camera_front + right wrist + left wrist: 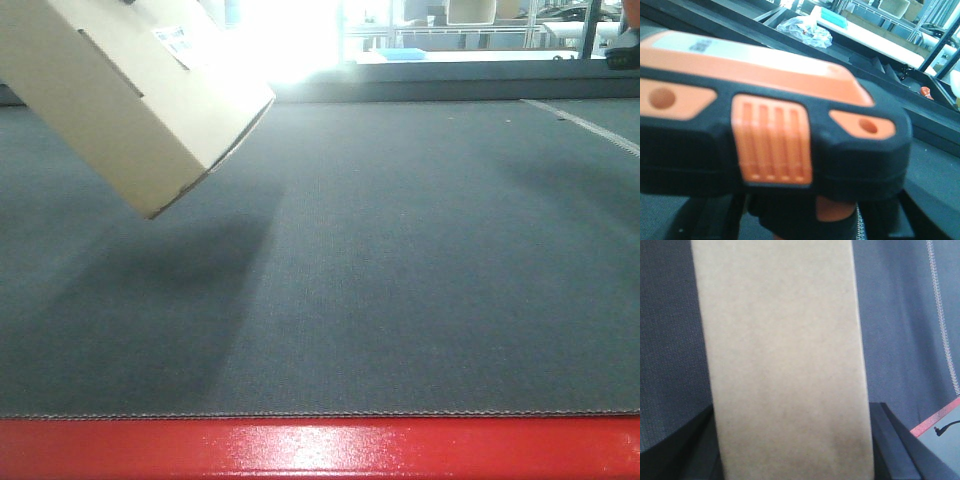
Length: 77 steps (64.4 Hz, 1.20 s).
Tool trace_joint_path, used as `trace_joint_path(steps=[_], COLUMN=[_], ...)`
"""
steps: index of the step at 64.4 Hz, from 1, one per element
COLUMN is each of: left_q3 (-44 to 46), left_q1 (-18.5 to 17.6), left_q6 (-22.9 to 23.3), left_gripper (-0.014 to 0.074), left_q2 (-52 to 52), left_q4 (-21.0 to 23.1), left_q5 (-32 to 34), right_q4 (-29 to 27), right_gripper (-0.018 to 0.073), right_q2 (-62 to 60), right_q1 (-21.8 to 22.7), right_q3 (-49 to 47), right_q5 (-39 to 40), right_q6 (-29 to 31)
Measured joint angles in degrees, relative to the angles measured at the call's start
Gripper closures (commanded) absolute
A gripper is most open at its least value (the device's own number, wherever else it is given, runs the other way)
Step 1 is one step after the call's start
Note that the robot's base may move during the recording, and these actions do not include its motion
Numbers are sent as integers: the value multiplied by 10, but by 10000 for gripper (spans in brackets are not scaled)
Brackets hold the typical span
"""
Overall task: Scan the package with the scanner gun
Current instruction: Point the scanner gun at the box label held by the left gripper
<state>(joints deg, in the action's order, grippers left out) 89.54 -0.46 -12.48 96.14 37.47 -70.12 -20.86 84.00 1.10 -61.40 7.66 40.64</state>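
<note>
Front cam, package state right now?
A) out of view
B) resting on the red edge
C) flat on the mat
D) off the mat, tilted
D: the package hangs tilted at upper left over the grey mat, its lowest corner clear of the mat with a shadow beneath it.

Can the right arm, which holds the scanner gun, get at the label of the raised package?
Probably yes. The package hangs tilted above the mat, its white label on the upper face, and nothing stands between it and the scanner gun.
</note>
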Motion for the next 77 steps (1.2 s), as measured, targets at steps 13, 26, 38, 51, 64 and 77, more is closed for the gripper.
trace_joint_path(steps=[13,26,38,51,64,77], left_q3=[0,0,0,0,0,0], left_q1=[0,0,0,0,0,0], left_q6=[0,0,0,0,0,0], left_gripper=[708,708,708,708,708,708], left_q2=[0,0,0,0,0,0], left_q4=[0,3,5,5,6,7], left_q5=[0,0,0,0,0,0], right_q4=[9,50,58,59,60,60], right_gripper=[713,713,713,713,713,713], right_q2=[29,53,57,57,57,57], right_q1=[0,-12,-19,-26,-74,-89], right_q3=[0,0,0,-3,-9,-9], right_q5=[-14,-18,-5,14,19,18], right_q6=[0,0,0,0,0,0])
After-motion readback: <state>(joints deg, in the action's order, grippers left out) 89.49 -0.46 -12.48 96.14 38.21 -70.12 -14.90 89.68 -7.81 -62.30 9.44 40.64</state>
